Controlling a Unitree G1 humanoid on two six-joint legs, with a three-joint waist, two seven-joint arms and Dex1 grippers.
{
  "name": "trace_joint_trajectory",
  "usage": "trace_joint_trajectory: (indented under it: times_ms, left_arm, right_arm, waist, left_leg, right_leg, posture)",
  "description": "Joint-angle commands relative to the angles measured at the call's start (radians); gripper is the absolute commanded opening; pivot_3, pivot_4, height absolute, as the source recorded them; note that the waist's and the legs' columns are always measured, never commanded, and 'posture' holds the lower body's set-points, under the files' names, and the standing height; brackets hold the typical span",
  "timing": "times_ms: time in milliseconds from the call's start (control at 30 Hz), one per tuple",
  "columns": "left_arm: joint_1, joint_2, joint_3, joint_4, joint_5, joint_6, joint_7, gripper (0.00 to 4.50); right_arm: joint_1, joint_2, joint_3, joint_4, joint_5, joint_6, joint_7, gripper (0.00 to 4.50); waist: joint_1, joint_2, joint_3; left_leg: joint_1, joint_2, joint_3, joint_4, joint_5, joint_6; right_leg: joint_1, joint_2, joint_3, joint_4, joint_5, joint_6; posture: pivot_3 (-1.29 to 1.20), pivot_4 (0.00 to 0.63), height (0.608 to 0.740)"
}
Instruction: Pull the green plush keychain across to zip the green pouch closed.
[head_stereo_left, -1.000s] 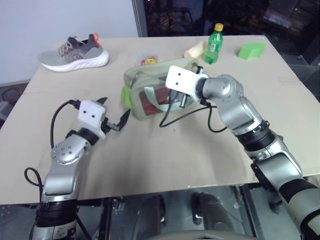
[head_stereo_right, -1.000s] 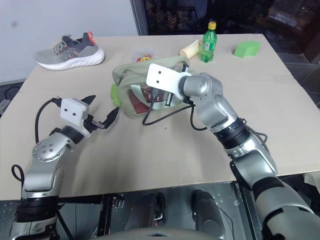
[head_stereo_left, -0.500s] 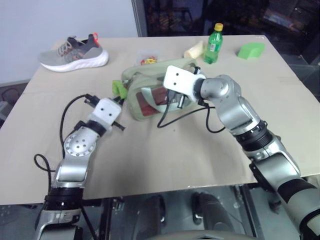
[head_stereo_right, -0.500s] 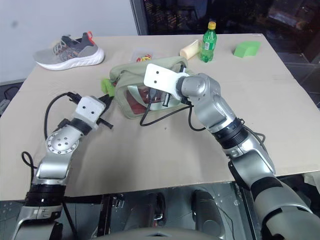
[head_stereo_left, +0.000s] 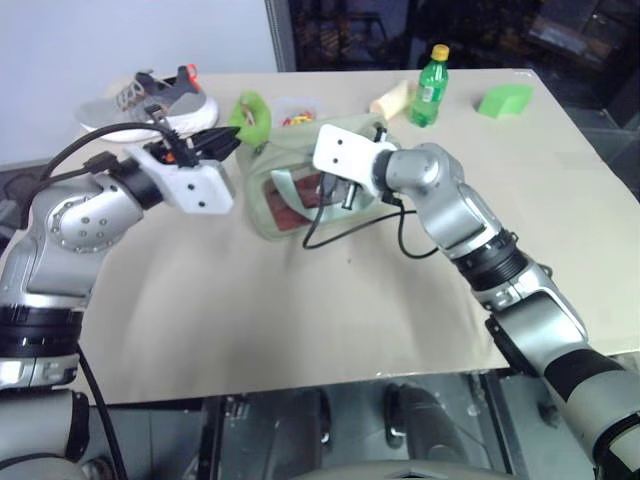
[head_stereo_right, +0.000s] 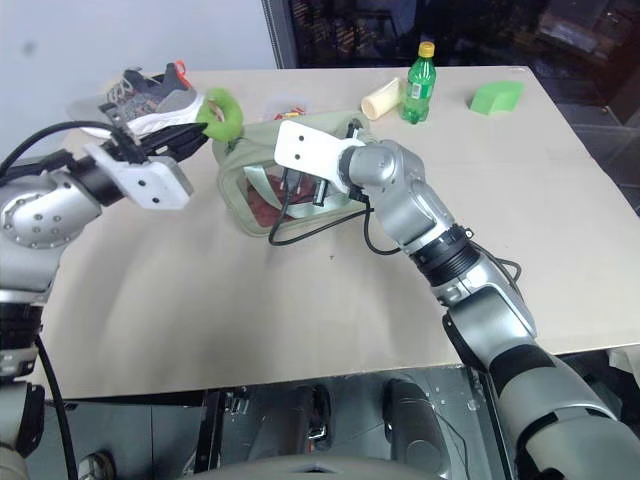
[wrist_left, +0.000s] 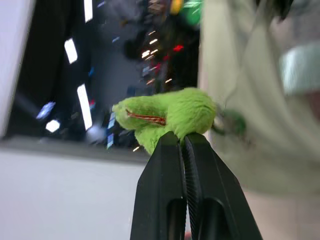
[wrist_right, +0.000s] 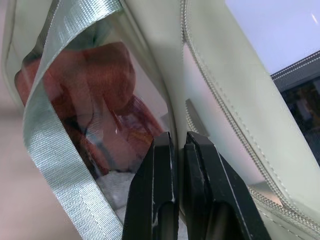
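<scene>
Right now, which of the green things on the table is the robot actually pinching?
The fuzzy green plush keychain, pinched by the left gripper beside the green pouch; bottle and block stand apart.

Pouch (head_stereo_left: 290, 190) mid-table (head_stereo_left: 300, 300) — keychain (head_stereo_left: 250, 113) at its left, shoe (head_stereo_left: 150, 100) farther left, bottle (head_stereo_left: 429, 85) behind right

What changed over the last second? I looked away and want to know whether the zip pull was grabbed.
Not the zip pull itself. The left gripper, open and low beside the green pouch a second ago, closed on the green plush keychain and lifted it above the pouch's end. The right gripper stayed shut on the pouch's side. Shoe, bottle and green block unmoved.
</scene>
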Motion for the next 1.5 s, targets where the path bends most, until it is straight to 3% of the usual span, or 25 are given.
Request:
trace_joint_trajectory:
  times_ms: [33, 67, 267, 433, 667, 767, 867, 1000, 1033, 1133, 1233, 1500]
  left_arm:
    - [-0.064, -0.021, -0.017, 0.044, 0.010, -0.026, 0.005, 1.23]
    - [-0.068, -0.027, -0.019, 0.046, -0.003, -0.023, -0.006, 1.66]
    - [0.023, -0.052, 0.066, -0.042, -0.252, 0.094, -0.107, 1.66]
    - [0.047, -0.070, 0.064, -0.028, -0.229, 0.076, -0.098, 1.66]
    - [-0.134, -0.160, -0.011, 0.140, -0.151, -0.079, -0.066, 1.66]
    - [-0.161, -0.202, 0.007, 0.167, -0.265, 0.003, -0.121, 1.66]
    - [-0.069, -0.190, 0.120, 0.096, -0.490, 0.233, -0.187, 1.66]
    - [0.186, -0.176, 0.289, -0.092, -0.714, 0.525, -0.175, 2.85]
    - [0.273, -0.189, 0.332, -0.160, -0.751, 0.580, -0.152, 2.85]
    - [0.471, -0.217, 0.399, -0.311, -0.778, 0.654, -0.115, 2.85]
    - [0.587, -0.285, 0.378, -0.411, -0.785, 0.704, -0.065, 2.85]
    - [0.552, -0.385, 0.272, -0.400, -0.680, 0.738, 0.028, 2.85]
  right_arm:
    - [-0.017, 0.007, -0.018, -0.022, 0.011, -0.016, -0.009, 0.00]
    - [-0.016, 0.007, -0.020, -0.025, 0.011, -0.013, -0.009, 0.00]
    - [-0.010, -0.001, -0.032, -0.044, 0.020, 0.001, -0.008, 0.00]
    - [-0.004, 0.004, -0.034, -0.055, 0.036, 0.005, -0.001, 0.00]
    - [0.012, 0.005, -0.036, -0.090, 0.056, 0.028, 0.018, 0.00]
    - [0.021, 0.000, -0.030, -0.104, 0.056, 0.040, 0.021, 0.00]
    - [0.026, -0.005, -0.033, -0.119, 0.056, 0.051, 0.022, 0.00]
    - [0.029, -0.012, -0.037, -0.122, 0.054, 0.055, 0.018, 0.00]
    - [0.029, -0.014, -0.037, -0.121, 0.055, 0.055, 0.016, 0.00]
    - [0.029, -0.016, -0.039, -0.120, 0.057, 0.055, 0.012, 0.00]
    - [0.024, -0.018, -0.038, -0.111, 0.062, 0.049, 0.013, 0.00]
    - [0.021, -0.024, -0.032, -0.110, 0.064, 0.046, 0.019, 0.00]
  waist:
    - [-0.001, 0.000, 0.000]
    - [-0.003, 0.000, 0.000]
    - [-0.001, 0.000, 0.000]
    - [0.001, 0.000, 0.000]
    - [0.005, -0.001, 0.000]
    - [0.001, 0.000, 0.000]
    - [-0.007, 0.000, 0.000]
    - [-0.021, -0.001, 0.000]
    - [-0.020, -0.001, 0.000]
    - [-0.012, -0.001, 0.000]
    - [0.006, -0.003, -0.001]
    - [0.012, -0.003, -0.001]
  left_leg:
    - [0.000, -0.001, 0.000, 0.000, 0.000, 0.000]
    - [0.000, -0.001, 0.000, 0.000, 0.000, 0.000]
    - [0.000, 0.001, 0.001, 0.000, 0.001, -0.001]
    - [0.001, 0.001, 0.001, 0.000, 0.001, -0.001]
    - [0.000, 0.000, 0.001, 0.001, 0.001, -0.001]
    - [0.000, 0.000, 0.001, 0.001, 0.002, -0.003]
    - [0.000, 0.001, 0.001, 0.002, 0.002, -0.004]
    - [0.002, 0.002, -0.001, 0.002, 0.002, -0.004]
    - [0.001, 0.002, -0.003, 0.002, 0.002, -0.004]
    - [0.001, 0.003, -0.004, 0.002, 0.002, -0.004]
    - [0.001, 0.002, -0.007, 0.002, 0.002, -0.003]
    - [0.002, 0.001, -0.008, 0.005, -0.001, -0.003]
  right_leg:
    - [0.000, 0.001, 0.000, 0.000, 0.000, 0.000]
    - [0.000, 0.001, 0.000, 0.000, 0.000, 0.000]
    - [0.000, 0.003, 0.002, 0.000, 0.000, 0.001]
    - [0.000, 0.003, 0.002, 0.001, -0.001, 0.002]
    - [0.000, 0.003, 0.001, 0.001, 0.000, 0.000]
    - [0.000, 0.003, 0.002, 0.001, 0.000, 0.000]
    - [0.000, 0.004, 0.002, 0.001, 0.000, 0.000]
    - [0.000, 0.005, 0.004, 0.002, 0.000, 0.001]
    - [0.000, 0.005, 0.004, 0.002, 0.000, 0.001]
    - [0.000, 0.001, 0.004, 0.002, 0.000, 0.001]
    - [0.001, 0.000, 0.001, 0.002, -0.001, -0.001]
    - [0.004, 0.001, -0.002, 0.002, -0.002, -0.004]
  posture:
    - [0.00, 0.150, 0.740]
    - [0.00, 0.150, 0.740]
    - [0.00, 0.150, 0.740]
    - [0.00, 0.150, 0.740]
    - [0.00, 0.150, 0.740]
    - [0.00, 0.150, 0.740]
    - [0.00, 0.150, 0.740]
    - [0.00, 0.150, 0.740]
    - [0.00, 0.150, 0.740]
    - [0.00, 0.150, 0.740]
    - [0.00, 0.150, 0.740]
    - [0.00, 0.150, 0.740]
